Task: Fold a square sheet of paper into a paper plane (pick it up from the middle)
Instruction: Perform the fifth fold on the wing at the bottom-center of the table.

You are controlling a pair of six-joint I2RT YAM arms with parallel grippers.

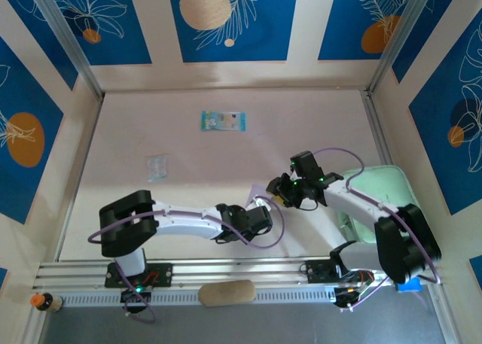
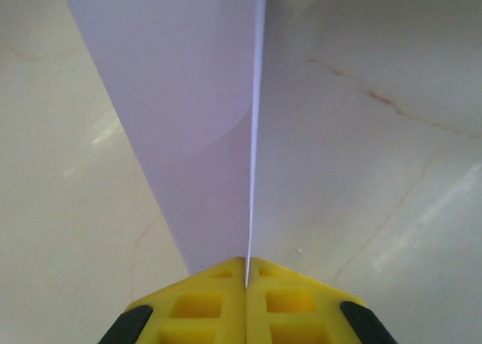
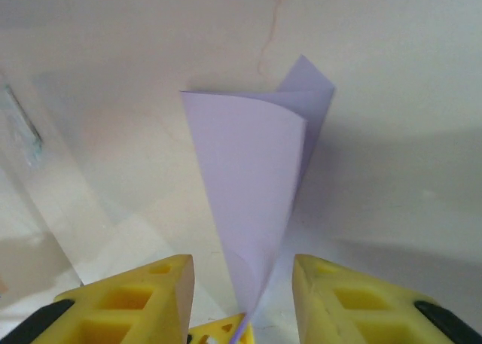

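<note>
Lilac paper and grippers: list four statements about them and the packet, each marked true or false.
1. The left gripper is shut on the lilac paper. True.
2. The right gripper clamps the paper. False: its fingers stand apart on either side of it.
3. The blue-green packet lies in the mint-green tray. False: it lies on the table, apart from the tray.
4. The paper is curled over, not flat. True.

Blue leaf-printed wall panels (image 1: 233, 20) enclose a pale, veined table (image 1: 301, 126) under soft light
</note>
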